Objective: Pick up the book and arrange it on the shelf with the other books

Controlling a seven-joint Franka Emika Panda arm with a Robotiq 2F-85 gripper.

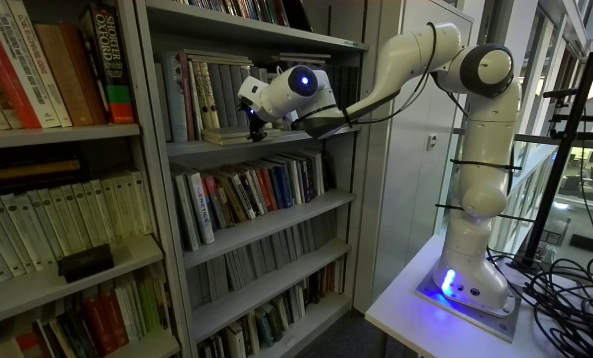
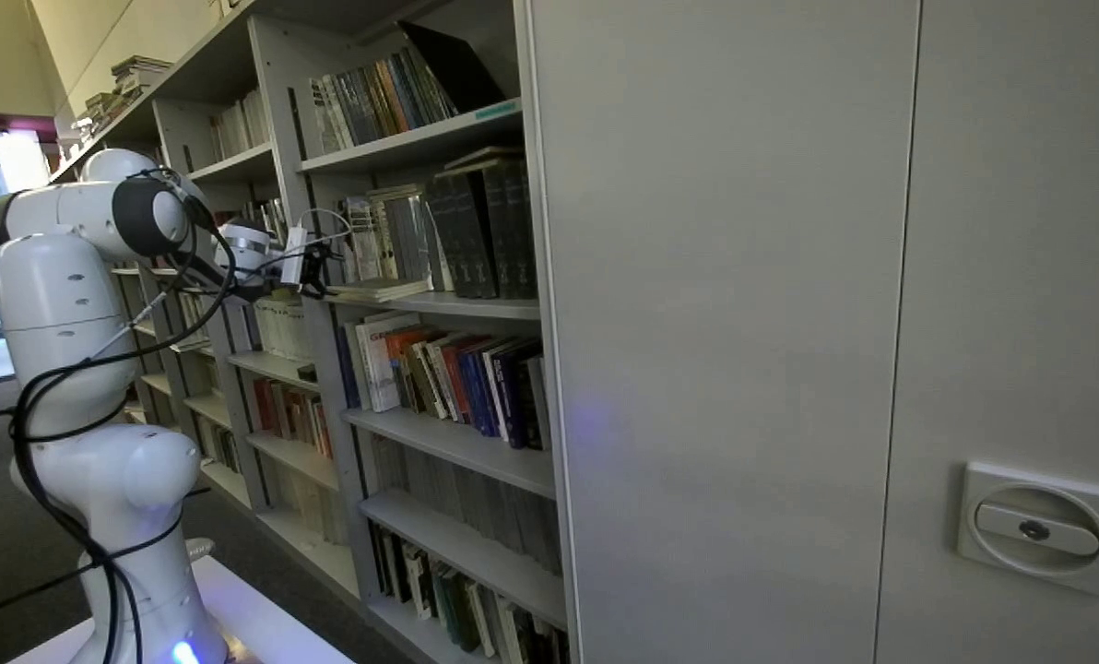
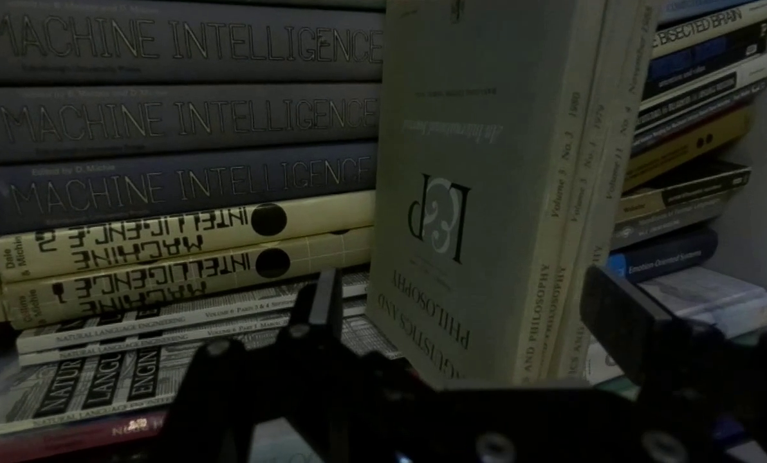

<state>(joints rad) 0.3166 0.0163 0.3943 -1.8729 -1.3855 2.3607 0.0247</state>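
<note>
The shelf (image 1: 189,148) is a tall grey metal bookcase, also in an exterior view (image 2: 494,307). A few thin pale volumes, the likely book (image 3: 448,193), lie flat in a small pile on its tier. The pile shows in both exterior views (image 1: 224,136) (image 2: 379,291). The other books (image 3: 177,122) stand upright behind it, with grey and cream spines, also in both exterior views (image 1: 227,89) (image 2: 402,226). My gripper (image 3: 461,283) is open at the pile's front edge (image 1: 257,132) (image 2: 319,272). In the wrist view the pile shows between the fingers; contact cannot be told.
Large dark volumes (image 2: 480,231) stand on the same tier. Another tier edge (image 1: 256,25) runs above, and a full row of books (image 1: 256,184) stands below. A shelf upright (image 1: 152,149) stands beside the tier. A grey cabinet (image 1: 416,149) adjoins the bookcase.
</note>
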